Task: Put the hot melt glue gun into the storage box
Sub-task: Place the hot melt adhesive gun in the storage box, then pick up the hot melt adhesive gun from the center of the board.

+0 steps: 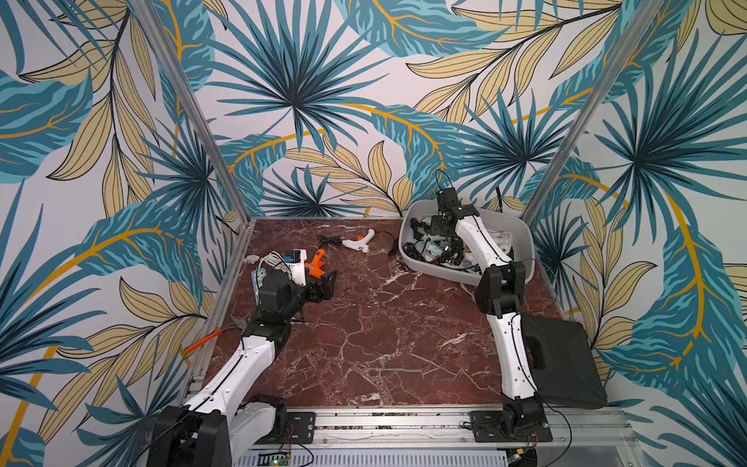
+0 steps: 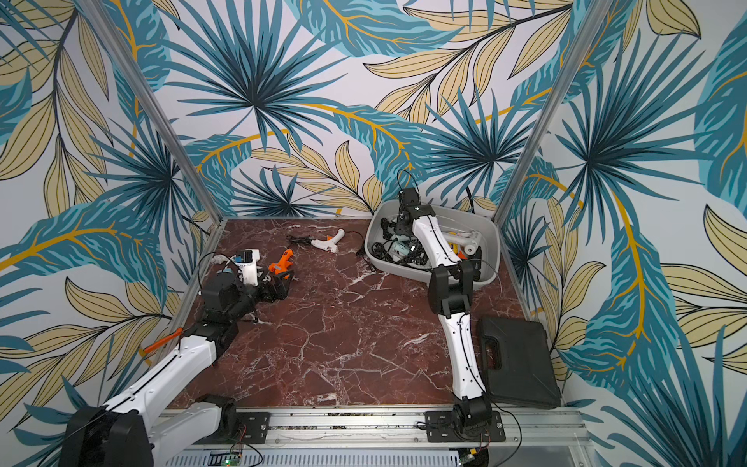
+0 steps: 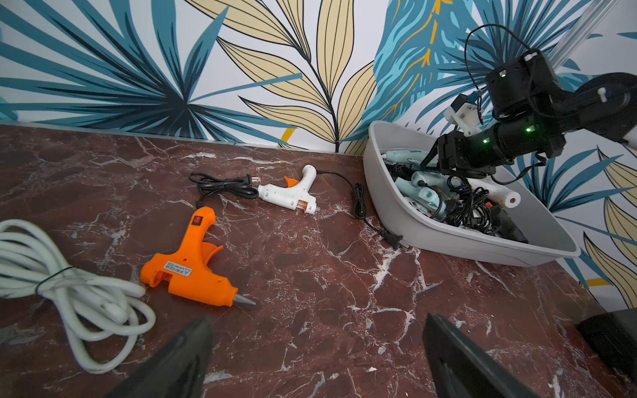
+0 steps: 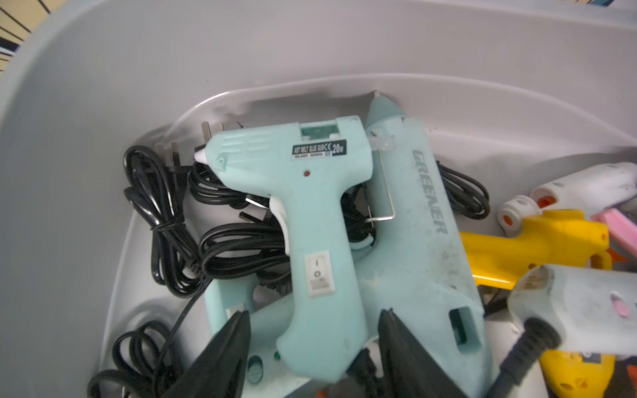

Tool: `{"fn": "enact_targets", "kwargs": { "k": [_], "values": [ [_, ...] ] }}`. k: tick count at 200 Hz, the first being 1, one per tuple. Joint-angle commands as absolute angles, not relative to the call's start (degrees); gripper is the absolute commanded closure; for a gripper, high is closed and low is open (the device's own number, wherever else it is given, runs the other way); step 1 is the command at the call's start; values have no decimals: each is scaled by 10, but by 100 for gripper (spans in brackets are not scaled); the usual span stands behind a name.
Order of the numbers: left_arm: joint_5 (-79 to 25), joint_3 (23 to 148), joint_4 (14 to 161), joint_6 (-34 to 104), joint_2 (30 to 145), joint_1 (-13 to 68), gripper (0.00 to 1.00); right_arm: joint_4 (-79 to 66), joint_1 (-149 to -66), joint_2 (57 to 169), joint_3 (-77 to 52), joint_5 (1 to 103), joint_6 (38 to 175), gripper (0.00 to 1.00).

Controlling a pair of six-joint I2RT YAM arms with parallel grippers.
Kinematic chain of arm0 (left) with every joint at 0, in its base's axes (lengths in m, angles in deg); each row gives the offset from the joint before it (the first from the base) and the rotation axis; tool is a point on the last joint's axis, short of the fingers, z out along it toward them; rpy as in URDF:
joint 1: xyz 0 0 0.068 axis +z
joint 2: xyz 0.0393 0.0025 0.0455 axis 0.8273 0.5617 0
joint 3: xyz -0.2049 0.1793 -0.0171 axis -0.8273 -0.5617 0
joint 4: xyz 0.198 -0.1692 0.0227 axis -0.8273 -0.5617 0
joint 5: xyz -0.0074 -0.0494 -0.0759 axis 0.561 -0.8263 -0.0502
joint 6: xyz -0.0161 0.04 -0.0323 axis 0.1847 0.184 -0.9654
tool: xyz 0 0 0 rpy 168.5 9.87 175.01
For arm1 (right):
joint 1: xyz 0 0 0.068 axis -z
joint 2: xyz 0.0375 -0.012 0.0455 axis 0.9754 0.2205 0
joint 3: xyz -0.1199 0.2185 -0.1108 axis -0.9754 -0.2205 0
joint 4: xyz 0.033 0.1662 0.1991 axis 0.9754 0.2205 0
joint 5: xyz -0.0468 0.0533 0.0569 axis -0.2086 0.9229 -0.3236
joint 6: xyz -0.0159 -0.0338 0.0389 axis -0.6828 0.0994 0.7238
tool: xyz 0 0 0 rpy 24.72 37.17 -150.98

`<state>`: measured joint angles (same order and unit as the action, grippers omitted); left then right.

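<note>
The light grey storage box point(image 1: 428, 265) point(image 2: 388, 265) point(image 3: 448, 237) point(image 4: 103, 103) stands at the back right and holds several glue guns and black cords. My right gripper point(image 1: 429, 241) point(image 2: 398, 241) point(image 4: 313, 313) reaches down into it. Its jaws stand open on either side of a pale teal hot melt glue gun point(image 4: 310, 193), with a gap at each side of the handle. That gun lies on other guns. An orange glue gun point(image 1: 316, 263) point(image 3: 193, 268) and a white one point(image 1: 357, 241) point(image 3: 293, 193) lie on the table. My left gripper point(image 1: 327, 283) point(image 3: 319, 318) hovers open and holds nothing, just short of the orange gun.
A coiled white cable point(image 3: 69, 293) and a white-and-blue device point(image 1: 295, 263) lie at the left. Orange-handled pliers point(image 1: 202, 341) rest by the left edge. A flat black case point(image 1: 562, 360) lies at the front right. A black plug point(image 3: 396, 239) trails outside the box.
</note>
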<state>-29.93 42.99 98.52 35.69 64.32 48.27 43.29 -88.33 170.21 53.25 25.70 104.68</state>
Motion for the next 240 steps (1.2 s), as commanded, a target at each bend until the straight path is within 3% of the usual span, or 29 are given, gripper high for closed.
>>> {"fn": "enact_targets", "kwargs": {
  "k": [1,72,78,82,156,240],
  "values": [
    [-266,448,973,347,646,487,0,444,-882,1642,507,283,1037,35],
    [-167,582,771,381,755,488,0,461,-882,1502,389,304,1047,13],
    [-159,599,756,385,773,489,0,459,-882,1492,374,310,1051,2],
    [-157,610,747,388,784,488,0,458,-882,1485,366,314,1053,1],
    [-150,828,588,376,1009,493,0,378,-883,1329,143,346,1103,0],
    [-71,851,594,152,1105,485,1,300,-884,1166,-60,387,1146,1]
  ]
}}
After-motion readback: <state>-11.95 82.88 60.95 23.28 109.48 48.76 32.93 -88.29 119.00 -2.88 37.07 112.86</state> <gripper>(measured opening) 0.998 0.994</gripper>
